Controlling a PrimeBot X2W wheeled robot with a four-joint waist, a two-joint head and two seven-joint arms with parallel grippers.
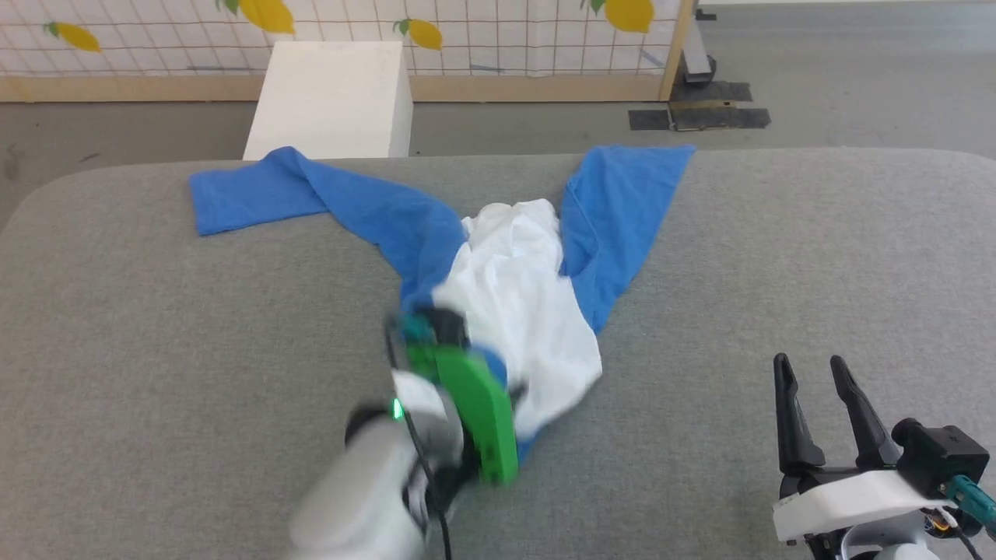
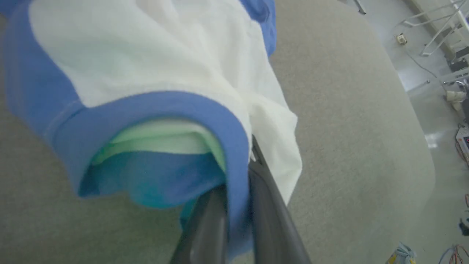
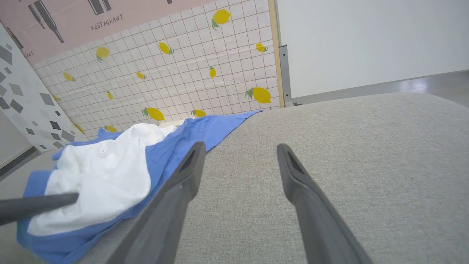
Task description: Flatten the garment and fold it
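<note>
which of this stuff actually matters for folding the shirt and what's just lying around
In the job:
raglan shirt, bunched on the grey table
left gripper, shut on its blue neckband
right gripper, open, holding nothing

Just lying about:
white box behind the table
lemon-print wall panel
dark plates on the floor
</note>
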